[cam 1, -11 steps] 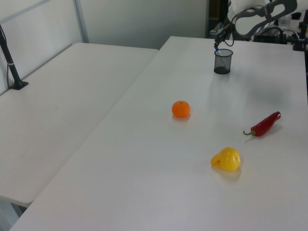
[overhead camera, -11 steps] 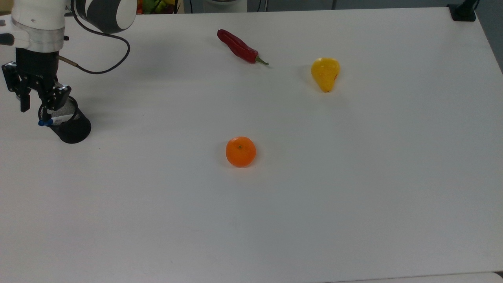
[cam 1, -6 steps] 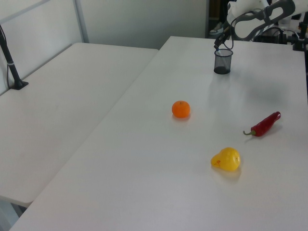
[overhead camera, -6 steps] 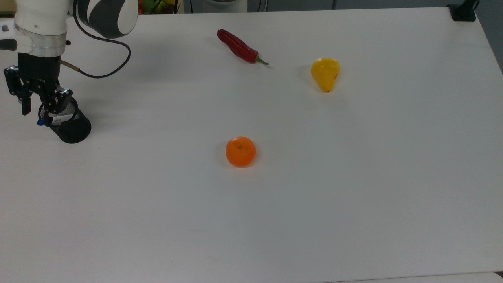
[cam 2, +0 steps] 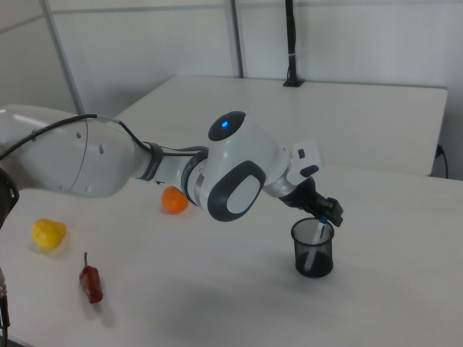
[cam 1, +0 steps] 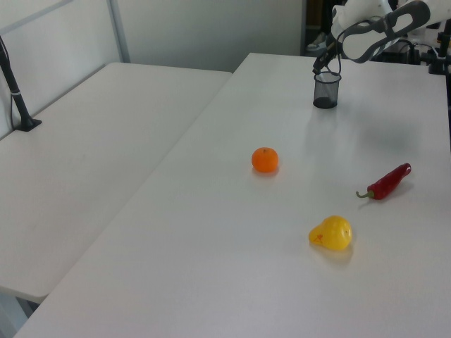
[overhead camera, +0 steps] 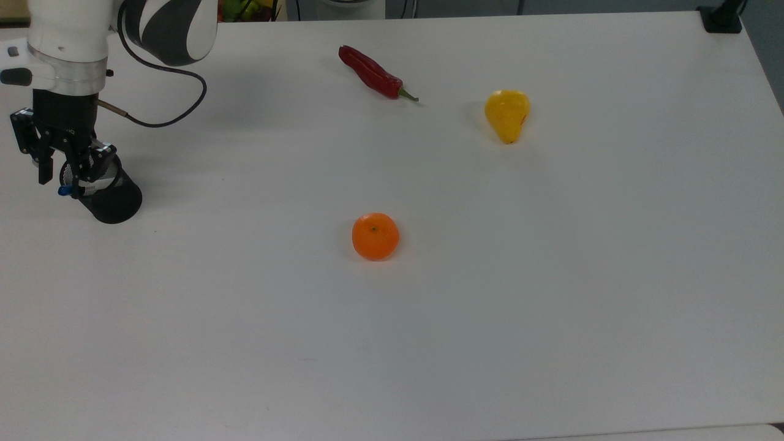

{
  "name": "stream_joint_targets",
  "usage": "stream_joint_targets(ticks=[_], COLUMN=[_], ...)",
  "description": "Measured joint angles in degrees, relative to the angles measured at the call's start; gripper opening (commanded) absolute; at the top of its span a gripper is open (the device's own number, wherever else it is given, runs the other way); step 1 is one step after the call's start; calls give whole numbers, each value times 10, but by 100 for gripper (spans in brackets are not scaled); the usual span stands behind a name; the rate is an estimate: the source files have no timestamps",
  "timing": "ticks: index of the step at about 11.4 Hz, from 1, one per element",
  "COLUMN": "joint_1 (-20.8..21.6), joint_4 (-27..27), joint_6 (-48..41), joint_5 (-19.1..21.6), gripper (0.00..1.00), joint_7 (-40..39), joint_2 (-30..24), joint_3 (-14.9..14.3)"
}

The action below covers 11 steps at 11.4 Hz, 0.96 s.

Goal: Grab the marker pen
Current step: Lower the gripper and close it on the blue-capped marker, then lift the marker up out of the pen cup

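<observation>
I see the cup (overhead camera: 109, 197), a black mesh holder, near the top view's left edge of the table (overhead camera: 490, 306), and the marker (overhead camera: 68, 190) stands in it, leaning on the rim. In the top view its blue end pokes out over the rim on the side away from the orange (overhead camera: 375, 236). In the right view I can follow the white barrel (cam 2: 316, 237) down through the mesh, slanting toward the cup's (cam 2: 313, 249) floor; nothing else shows inside.

The gripper (overhead camera: 60, 173) hangs right over the cup's mouth, fingers pointing down, and the marker's top sits at the fingertips. The fingers are parted, not closed on it.

From the cup, the orange lies well off across the table, with the chilli (overhead camera: 374, 75) and the yellow pear (overhead camera: 507, 114) farther still.

The left view gives me the cup (cam 1: 326, 89) upright at the far end with the gripper (cam 1: 320, 63) above its rim, and a second table beside ours; the marker is too small to make out there. The right view shows the arm's white body reaching over the orange (cam 2: 173, 201) to the cup.
</observation>
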Motion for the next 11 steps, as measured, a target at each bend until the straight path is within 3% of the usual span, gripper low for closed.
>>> stream_joint_targets(ticks=[1,2,11], joint_1=[0,0,1], joint_4=[0,0,4], joint_6=[4,5,5], joint_5=[0,0,0], gripper=[10,0,0], joint_7=[0,0,0], joint_2=[3,3,-2], joint_3=[0,0,2])
